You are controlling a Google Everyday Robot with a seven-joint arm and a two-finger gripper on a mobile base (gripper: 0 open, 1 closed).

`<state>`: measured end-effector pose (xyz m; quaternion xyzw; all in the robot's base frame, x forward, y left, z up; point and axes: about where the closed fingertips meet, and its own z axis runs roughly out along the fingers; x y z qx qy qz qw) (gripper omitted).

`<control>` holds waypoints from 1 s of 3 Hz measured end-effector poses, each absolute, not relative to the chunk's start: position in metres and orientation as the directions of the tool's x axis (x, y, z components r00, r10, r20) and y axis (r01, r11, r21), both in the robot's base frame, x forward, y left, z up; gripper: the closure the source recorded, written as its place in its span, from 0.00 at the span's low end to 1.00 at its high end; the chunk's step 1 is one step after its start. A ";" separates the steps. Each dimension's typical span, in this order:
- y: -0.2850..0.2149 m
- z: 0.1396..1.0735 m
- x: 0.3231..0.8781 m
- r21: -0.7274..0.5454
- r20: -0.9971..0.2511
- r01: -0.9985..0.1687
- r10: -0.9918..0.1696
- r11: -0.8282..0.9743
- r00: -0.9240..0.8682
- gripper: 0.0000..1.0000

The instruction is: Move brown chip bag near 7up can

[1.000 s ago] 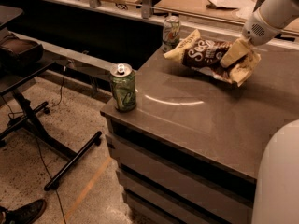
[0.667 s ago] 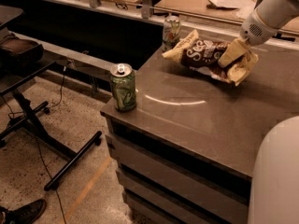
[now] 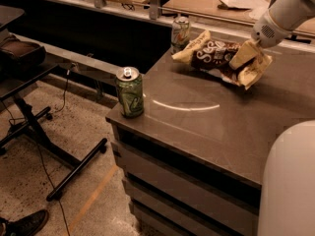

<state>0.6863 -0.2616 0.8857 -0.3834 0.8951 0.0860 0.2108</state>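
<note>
At twelve o'clock, found brown chip bag [image 3: 214,54] beside 7up can [image 3: 180,31], gripper [image 3: 247,55] now opening at its three-o'clock end, release underway.

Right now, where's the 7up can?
In the camera view, the 7up can stands at the far left corner of the counter, just left of the brown chip bag; the hand is at the bag's right end.
</note>
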 end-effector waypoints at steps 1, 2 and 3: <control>-0.262 0.885 0.687 -0.004 -0.445 -0.720 -0.647 0.694 -0.620 0.13; -0.265 0.883 0.687 0.001 -0.443 -0.720 -0.645 0.694 -0.623 0.00; -0.270 0.884 0.684 0.000 -0.438 -0.724 -0.651 0.690 -0.620 0.00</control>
